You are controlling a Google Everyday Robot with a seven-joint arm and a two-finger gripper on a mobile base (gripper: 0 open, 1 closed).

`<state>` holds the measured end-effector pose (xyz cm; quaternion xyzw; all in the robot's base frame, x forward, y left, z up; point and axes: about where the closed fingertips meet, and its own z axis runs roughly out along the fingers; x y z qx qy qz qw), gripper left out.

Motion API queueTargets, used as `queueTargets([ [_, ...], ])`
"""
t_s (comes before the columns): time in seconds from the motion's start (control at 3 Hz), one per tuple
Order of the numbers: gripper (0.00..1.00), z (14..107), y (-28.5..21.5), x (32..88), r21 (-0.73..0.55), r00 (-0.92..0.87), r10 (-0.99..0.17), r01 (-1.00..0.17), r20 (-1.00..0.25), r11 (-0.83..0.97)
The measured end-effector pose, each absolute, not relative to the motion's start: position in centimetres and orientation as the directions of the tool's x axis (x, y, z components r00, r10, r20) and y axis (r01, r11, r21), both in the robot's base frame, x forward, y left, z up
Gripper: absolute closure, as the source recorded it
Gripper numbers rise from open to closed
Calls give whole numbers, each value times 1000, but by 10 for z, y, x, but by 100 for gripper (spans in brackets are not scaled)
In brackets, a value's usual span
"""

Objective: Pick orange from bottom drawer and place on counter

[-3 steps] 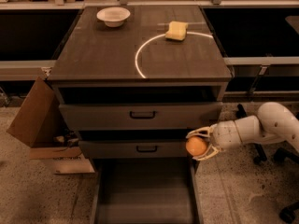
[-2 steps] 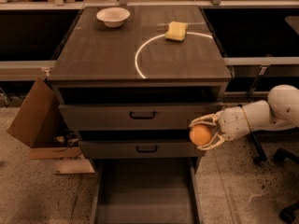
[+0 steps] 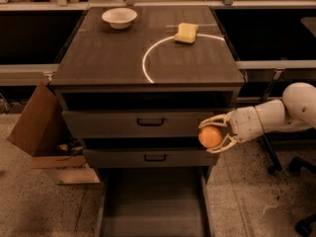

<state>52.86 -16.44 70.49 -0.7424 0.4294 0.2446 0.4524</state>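
Note:
The orange point(image 3: 210, 137) is held in my gripper point(image 3: 215, 134), in front of the right end of the middle drawer fronts, well above the floor. The gripper's white fingers point(image 3: 214, 119) close around the fruit from above and below, and my white arm reaches in from the right. The bottom drawer point(image 3: 154, 201) is pulled open below, a plain grey box with nothing showing inside. The counter point(image 3: 118, 53) is the dark wood-grain cabinet top with a white arc on it, above and to the left of the gripper.
A white bowl point(image 3: 119, 18) and a yellow sponge point(image 3: 186, 32) sit at the back of the counter. Two shallower drawers with dark handles point(image 3: 150, 122) stand partly open. A cardboard box point(image 3: 42, 132) leans at the cabinet's left. Chair wheels point(image 3: 296, 167) are at the right.
My gripper has lifted the orange upward, from the lower drawer front's level to the upper drawer front's level, and the arm has drawn up with it.

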Motion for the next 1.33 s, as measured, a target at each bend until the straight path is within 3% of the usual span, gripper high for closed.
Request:
queueTargets([
  [0.67,100,813,-175,560,-509,516,-419,-850,-747,-140],
  [1.33,100,846,-180,578,-476,445,-465,-878,-766,-56],
])
